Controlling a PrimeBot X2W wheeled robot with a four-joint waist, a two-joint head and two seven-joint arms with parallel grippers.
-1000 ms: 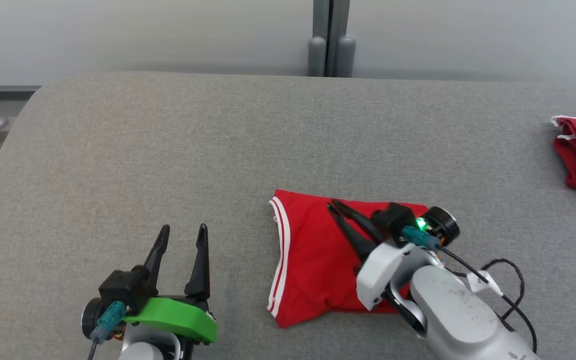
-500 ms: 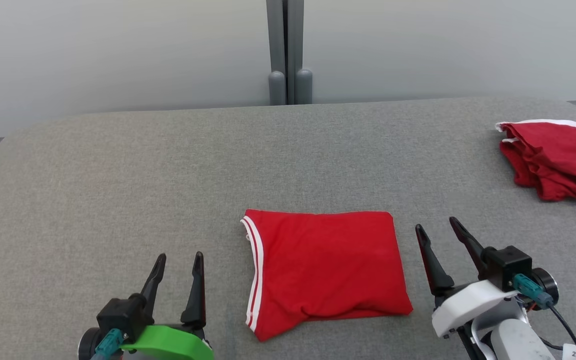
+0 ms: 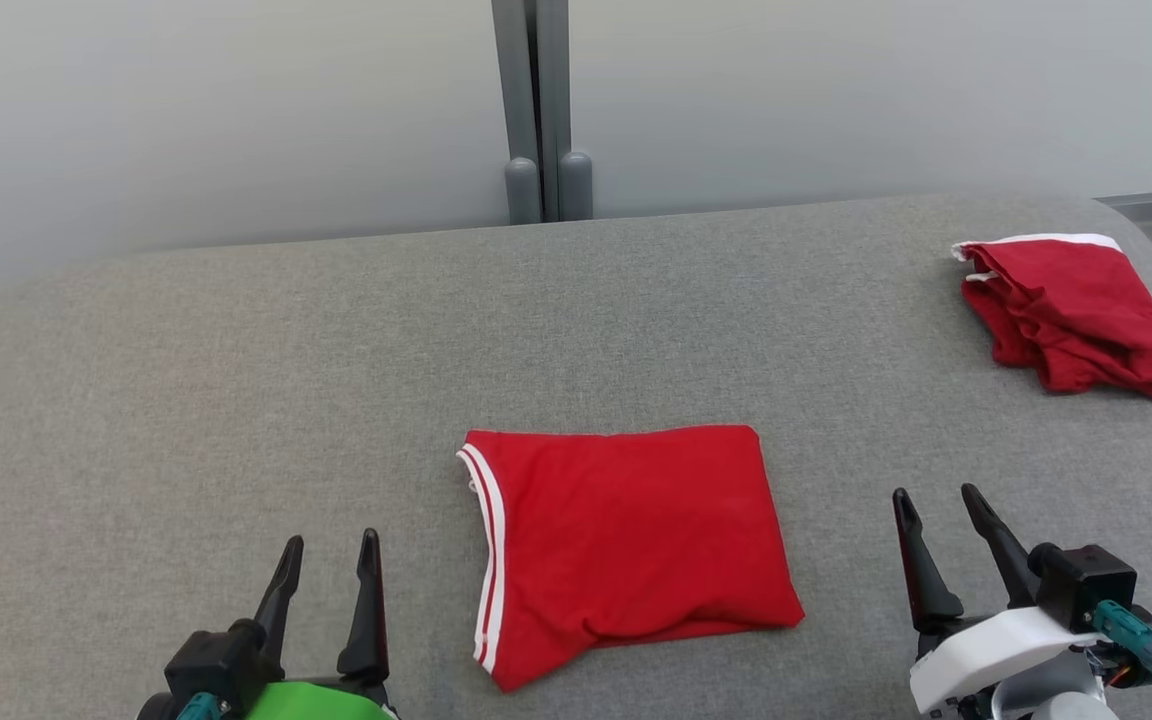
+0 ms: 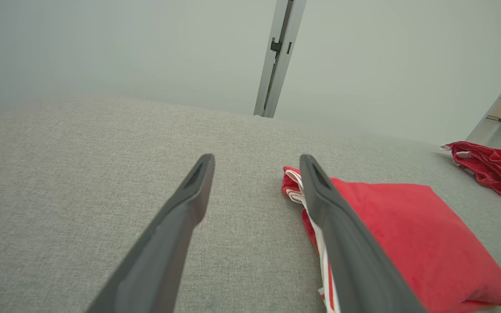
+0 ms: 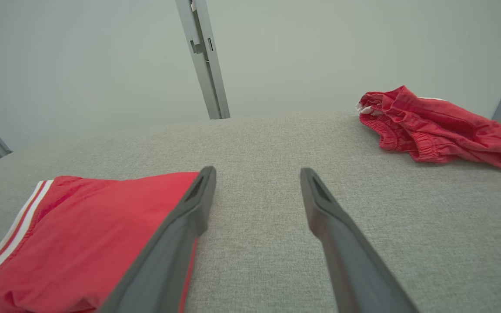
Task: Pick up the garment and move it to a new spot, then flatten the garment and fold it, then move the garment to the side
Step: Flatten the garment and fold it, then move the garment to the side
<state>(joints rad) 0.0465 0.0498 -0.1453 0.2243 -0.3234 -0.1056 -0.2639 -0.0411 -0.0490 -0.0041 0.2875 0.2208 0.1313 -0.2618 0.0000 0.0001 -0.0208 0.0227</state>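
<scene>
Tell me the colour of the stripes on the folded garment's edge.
White: two thin stripes on the folded red cloth garment; clearest in head view.

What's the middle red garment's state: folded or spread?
Folded. The middle red garment lies as a compact rectangle, its white-striped edges stacked in layers at one side.
</scene>
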